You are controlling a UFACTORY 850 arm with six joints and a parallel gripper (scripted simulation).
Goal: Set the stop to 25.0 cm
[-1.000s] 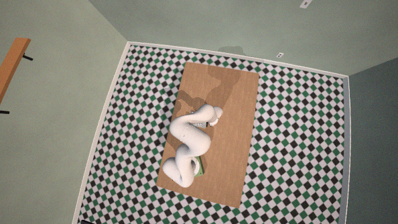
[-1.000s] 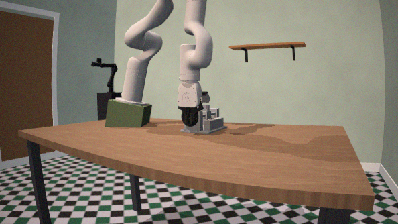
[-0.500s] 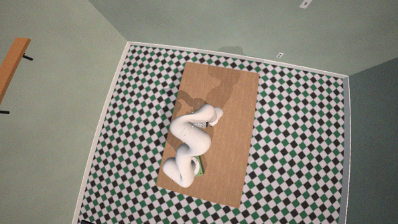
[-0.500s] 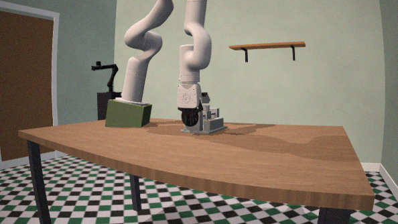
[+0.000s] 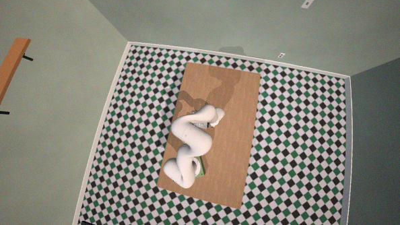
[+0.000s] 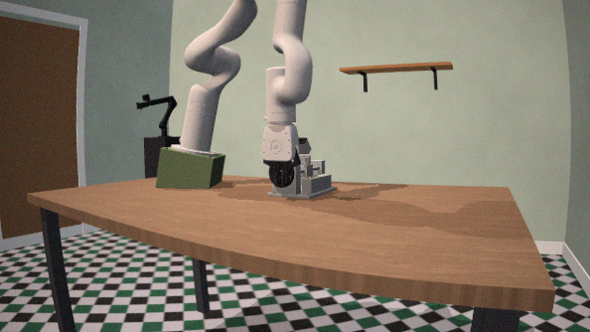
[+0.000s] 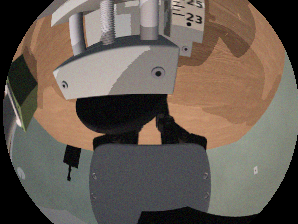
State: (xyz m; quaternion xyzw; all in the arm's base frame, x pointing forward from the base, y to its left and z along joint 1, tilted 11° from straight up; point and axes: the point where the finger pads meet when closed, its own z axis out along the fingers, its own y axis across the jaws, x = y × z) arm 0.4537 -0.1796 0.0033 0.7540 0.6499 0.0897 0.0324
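Note:
A small grey stop mechanism (image 6: pixel 308 181) stands on the wooden table, with a black handwheel (image 6: pixel 281 169) on its near end. In the wrist view I see its grey body (image 7: pixel 120 72), a threaded screw (image 7: pixel 109 19), the stop block (image 7: pixel 149 10) and a numbered scale (image 7: pixel 188 3) showing 23 and 25. The black handwheel (image 7: pixel 123 112) lies just below the body. My gripper (image 7: pixel 149 98) is shut on the handwheel, with one dark finger visible at its right side. In the overhead view the arm (image 5: pixel 193 136) hides the mechanism almost fully.
The arm's green base block (image 6: pixel 190 171) stands on the table left of the mechanism. A black stand (image 6: pixel 159 131) is behind the table. A wooden shelf (image 6: pixel 396 69) hangs on the far wall.

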